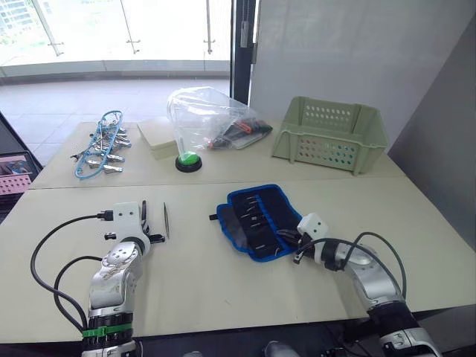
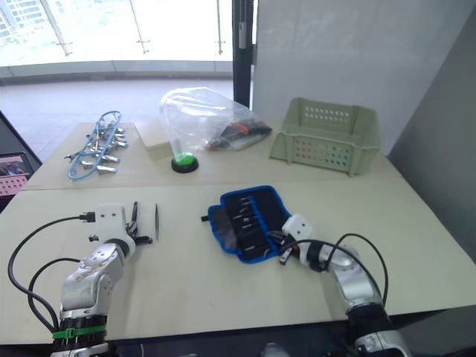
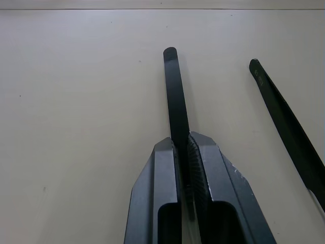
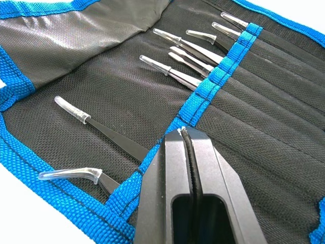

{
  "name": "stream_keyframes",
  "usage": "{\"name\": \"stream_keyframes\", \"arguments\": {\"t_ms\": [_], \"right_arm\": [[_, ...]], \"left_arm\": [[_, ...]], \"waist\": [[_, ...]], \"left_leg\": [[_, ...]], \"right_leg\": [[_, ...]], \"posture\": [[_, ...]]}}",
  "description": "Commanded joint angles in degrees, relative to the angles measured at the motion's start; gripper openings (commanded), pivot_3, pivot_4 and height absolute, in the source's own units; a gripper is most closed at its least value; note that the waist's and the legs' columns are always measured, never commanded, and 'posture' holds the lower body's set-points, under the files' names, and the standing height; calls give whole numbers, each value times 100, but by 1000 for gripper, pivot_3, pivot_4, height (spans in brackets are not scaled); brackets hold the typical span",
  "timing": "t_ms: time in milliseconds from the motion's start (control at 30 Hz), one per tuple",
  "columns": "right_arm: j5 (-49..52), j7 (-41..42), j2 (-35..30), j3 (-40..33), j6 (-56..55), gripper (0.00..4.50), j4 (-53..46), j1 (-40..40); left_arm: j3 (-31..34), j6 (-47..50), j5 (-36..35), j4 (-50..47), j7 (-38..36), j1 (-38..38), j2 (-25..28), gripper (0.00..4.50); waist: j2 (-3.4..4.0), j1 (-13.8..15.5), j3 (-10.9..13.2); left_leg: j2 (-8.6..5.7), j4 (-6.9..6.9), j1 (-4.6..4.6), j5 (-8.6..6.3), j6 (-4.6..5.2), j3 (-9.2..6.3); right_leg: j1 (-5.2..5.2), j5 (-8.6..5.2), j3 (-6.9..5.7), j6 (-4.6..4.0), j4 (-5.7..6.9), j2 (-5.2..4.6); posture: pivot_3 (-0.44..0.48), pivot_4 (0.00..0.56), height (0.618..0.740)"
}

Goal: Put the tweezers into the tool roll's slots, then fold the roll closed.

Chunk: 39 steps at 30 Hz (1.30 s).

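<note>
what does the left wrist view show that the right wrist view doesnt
Left wrist view alone: the left gripper shut on a black tweezer held over the pale table, with a second tweezer lying loose beside it.

Right wrist view alone: the right gripper closed at the blue band of the open tool roll, where several tweezers with clear tip caps already sit in the slots.

Both: black gripper fingers closed together, and slim black tweezers.

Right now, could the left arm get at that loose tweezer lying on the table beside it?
Probably yes, but not at once. The loose tweezer lies on bare table just beside the left tool, nothing between them. That tool is shut on another tweezer, which it would have to put down first.
</note>
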Motion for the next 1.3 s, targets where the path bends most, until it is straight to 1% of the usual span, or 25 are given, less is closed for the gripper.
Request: {"name": "stream_keyframes", "arguments": {"t_ms": [33, 200, 267, 300, 367, 500, 600, 700, 767, 833, 900, 1000, 1100, 1167, 1300], "right_arm": [[-302, 119, 47, 460, 265, 0, 379, 224], [-257, 102, 9, 398, 296, 0, 298, 269], [-245, 83, -1, 377, 311, 0, 256, 289], [-236, 65, -4, 361, 318, 0, 229, 304], [-190, 29, -10, 306, 320, 0, 136, 362], [-163, -61, 7, 255, 320, 0, 73, 439], [-149, -139, 15, 229, 352, 0, -52, 536], [-156, -215, 8, 230, 390, 0, -201, 621], [-167, -270, -2, 242, 421, 0, -290, 657], [-168, -309, -11, 247, 451, 0, -365, 690], [-175, -379, 12, 256, 481, 0, -413, 718], [-194, -484, 79, 292, 497, 0, -433, 765], [-209, -563, 126, 313, 524, 0, -449, 784], [-227, -621, 165, 334, 541, 0, -468, 811], [-227, -683, 192, 352, 568, 0, -526, 864]], "left_arm": [[-20, -440, 21, -564, -221, -161, 252, 42], [-317, -849, 127, -910, -651, -362, 687, 42], [-494, -1005, 71, -965, -1001, -502, 874, 42], [-610, -1024, 20, -978, -1230, -604, 977, 42], [-990, -929, -295, -991, -2007, -909, 1174, 42], [-1544, -828, -493, -903, -2960, -1349, 1481, 42], [-2065, -498, -740, -820, -3838, -1799, 1730, 42], [-2815, -109, -660, -678, -4701, -2163, 2185, 42], [-3280, -219, -434, -605, -5125, -2348, 2434, 42], [-3547, 67, -414, -490, -5333, -2578, 2475, 42], [-3952, 423, -302, -387, -5626, -2928, 2525, 42], [-4394, 771, -160, -263, -5861, -3375, 2403, 42], [-4665, 863, -36, -54, -5949, -3592, 2210, 42], [-4999, 862, 190, 274, -5989, -3764, 2031, 42], [-5236, 749, 553, 773, -5934, -4008, 1793, 42]], "waist": [[-7, 0, 5], [-6, 4, 7], [-5, 8, 9], [-3, 7, 10], [-2, 14, 16], [9, 0, 32], [13, -2, 40], [22, 1, 47], [30, -5, 54], [28, 7, 61], [24, 7, 68], [10, 6, 79], [10, -9, 79], [10, -9, 79], [9, -15, 79]], "left_leg": [[0, 0, 0, 1, -1, 0], [0, -3, -2, 4, -7, -1], [0, -6, -3, 4, -8, -1], [0, -6, -3, 4, -8, -1], [0, -7, -4, 4, -8, 0], [-2, -7, -11, 7, -13, 2], [-1, -21, -12, 7, -12, 3], [-1, -24, -16, 8, -12, 2], [-3, -27, -15, 7, -12, 3], [-3, -29, -18, 7, -11, 3], [-3, -29, -21, 8, -11, 3], [-3, -29, -23, 8, -11, 2], [-3, -29, -22, 7, -10, 3], [-2, -30, -21, 7, -9, 2], [-2, -29, -21, 8, -9, 2]], "right_leg": [[-1, 0, 0, 0, 0, 0], [-2, 1, 0, -1, -2, 0], [-2, 1, 0, -1, -4, -1], [-2, 1, 0, -1, -5, -1], [-2, 0, -1, -1, -7, 0], [-5, 0, -4, 1, -11, -1], [-7, -1, -1, 2, -14, 0], [-12, -2, -2, 4, -15, 3], [-12, -7, 0, 11, -19, 3], [-13, -15, 0, 25, -22, 3], [-16, -19, -1, 29, -21, 3], [-17, -25, -1, 40, -21, 4], [-16, -26, 4, 42, -20, 4], [-16, -28, 3, 40, -17, 6], [-18, -28, 5, 40, -13, 8]], "posture": [[0, 150, 740], [0, 150, 740], [0, 150, 740], [0, 150, 740], [0, 150, 740], [0, 150, 740], [0, 150, 740], [0, 150, 740], [0, 150, 740], [0, 150, 740], [0, 150, 740], [0, 150, 740], [0, 150, 740], [0, 150, 740], [0, 150, 740]]}}
